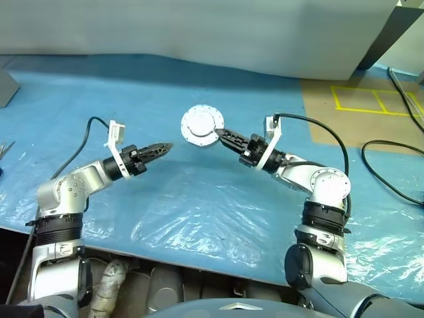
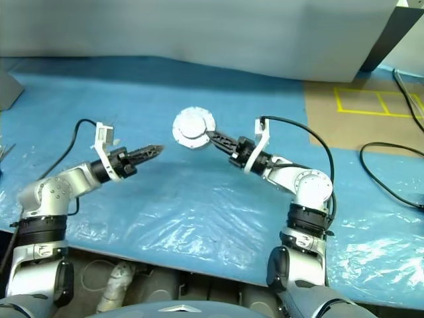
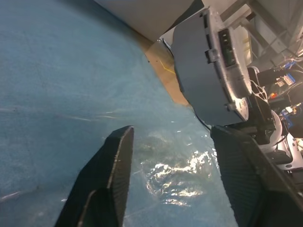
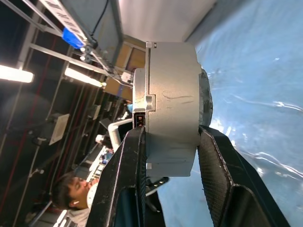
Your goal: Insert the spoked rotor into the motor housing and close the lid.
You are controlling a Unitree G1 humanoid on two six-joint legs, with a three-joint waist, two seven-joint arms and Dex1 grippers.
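While my right pincer grips the closed housing at frame centre, my left pincer gapes empty — just beside it.

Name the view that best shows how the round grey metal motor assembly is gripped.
Right wrist view: the round grey metal motor assembly sits edge-on between the right gripper's black fingers. Head views show its flat face; left wrist view shows its side.

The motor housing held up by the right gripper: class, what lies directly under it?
Under the motor housing, clamped in the right gripper, is only blue plastic sheeting. Its inside cannot be seen; the casing covers it.
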